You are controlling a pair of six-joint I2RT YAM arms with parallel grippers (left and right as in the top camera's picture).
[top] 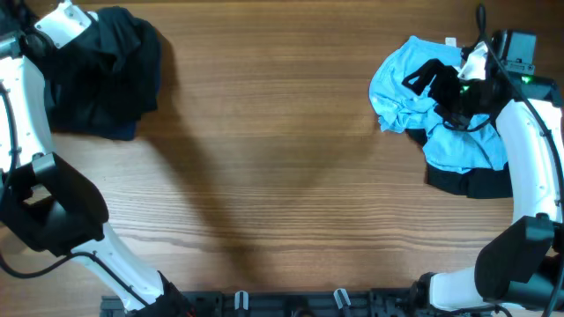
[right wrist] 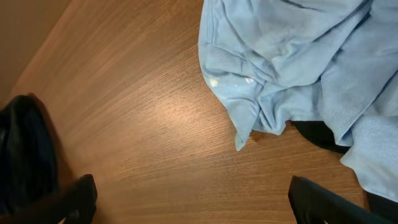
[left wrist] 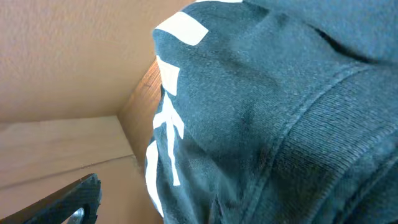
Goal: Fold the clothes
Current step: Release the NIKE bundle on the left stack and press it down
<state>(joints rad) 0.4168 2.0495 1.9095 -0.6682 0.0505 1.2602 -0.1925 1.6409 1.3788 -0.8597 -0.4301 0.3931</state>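
The right gripper (right wrist: 191, 186) would do best to take the blue shirt (right wrist: 292, 68) by one single edge. The hem corner just ahead and slightly right of it looks best, not a bunched handful. It can then drag the shirt onto bare table (top: 282, 176) without pulling along the dark shirt (top: 471, 183) beneath. Its jaws stand wide and empty.

The right arm reaches up from the near edge, wrist bent left over the blue shirt. The left arm stretches to the far left corner. The left gripper (top: 60, 25) hovers close against the lettered shirt (left wrist: 261, 124) on the dark pile (top: 106, 75). Only one finger (left wrist: 78, 199) shows, but the gripper is wide open.
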